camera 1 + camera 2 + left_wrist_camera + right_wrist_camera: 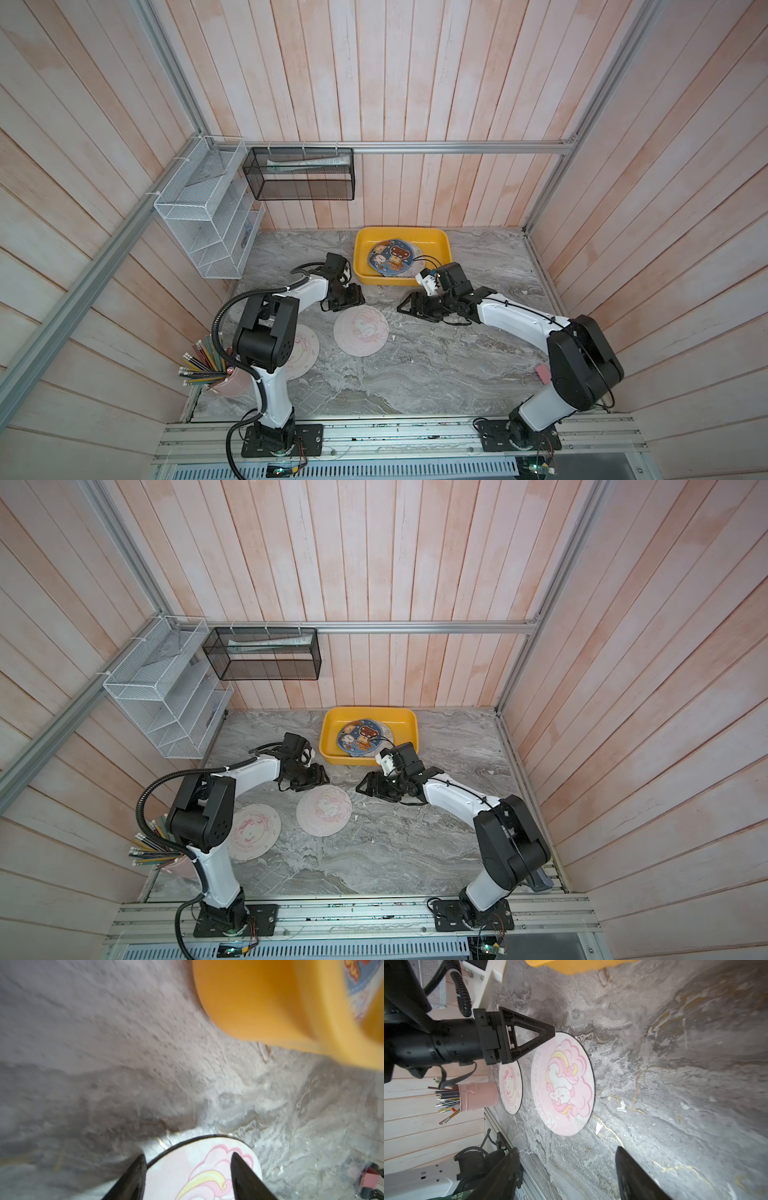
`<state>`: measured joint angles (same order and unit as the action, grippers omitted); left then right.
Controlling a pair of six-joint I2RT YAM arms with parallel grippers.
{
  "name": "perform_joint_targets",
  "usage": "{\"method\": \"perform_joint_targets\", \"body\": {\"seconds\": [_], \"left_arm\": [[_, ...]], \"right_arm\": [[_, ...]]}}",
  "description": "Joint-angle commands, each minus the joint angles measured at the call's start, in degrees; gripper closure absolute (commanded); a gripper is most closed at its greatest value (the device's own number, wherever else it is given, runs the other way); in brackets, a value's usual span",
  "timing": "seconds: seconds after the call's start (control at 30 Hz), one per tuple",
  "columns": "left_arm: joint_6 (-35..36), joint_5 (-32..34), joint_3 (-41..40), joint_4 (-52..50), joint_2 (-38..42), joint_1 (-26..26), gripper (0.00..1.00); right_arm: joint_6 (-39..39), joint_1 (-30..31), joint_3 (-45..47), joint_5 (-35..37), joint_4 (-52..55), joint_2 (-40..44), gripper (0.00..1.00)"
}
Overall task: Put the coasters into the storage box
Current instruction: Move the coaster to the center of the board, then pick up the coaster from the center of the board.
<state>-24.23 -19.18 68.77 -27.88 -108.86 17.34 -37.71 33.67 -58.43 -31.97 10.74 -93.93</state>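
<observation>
Left gripper (188, 1154), jaws well apart, empty, at rim of unicorn coaster (182, 1174)

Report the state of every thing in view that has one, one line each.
storage box: partly filled.
blue coaster: inside the box, topmost.
unicorn coaster: flat on the table, outside the box.
second pink coaster: flat on the table, outside the box.
left gripper: open, over the unicorn coaster's edge, holding nothing.
right gripper: open, empty.
pencil cup: upright, full of pencils.
</observation>
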Motion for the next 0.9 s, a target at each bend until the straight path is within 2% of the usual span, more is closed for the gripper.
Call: {"method": "perform_joint_targets", "body": {"seconds": [0.0,0.13,0.3,0.53,0.87], "left_arm": [[-2.65,2.93,-5.64,-7.22,-0.02,-0.08,0.30],[-3.52,7.84,-10.07,-6.78,5.82,-1.45,0.24],[-3.56,8.89,-14.76,-7.16,10.51,-1.23,0.24],[-4.77,9.67,-21.56,-6.23,13.31,0.44,0.29],[-6.57,7.45,-22.72,-4.92,11.56,4.58,0.41]], "right_arm": [[0.45,2.51,-2.72,2.60,2.55,-3.11,0.27],[0.36,5.19,-3.92,4.21,4.48,-6.58,0.28],[0.54,7.32,-4.72,5.07,5.69,-9.37,0.28],[0.80,8.74,-5.99,6.68,7.18,-12.05,0.35],[1.33,9.12,-8.57,7.44,8.67,-15.64,0.37]]}}
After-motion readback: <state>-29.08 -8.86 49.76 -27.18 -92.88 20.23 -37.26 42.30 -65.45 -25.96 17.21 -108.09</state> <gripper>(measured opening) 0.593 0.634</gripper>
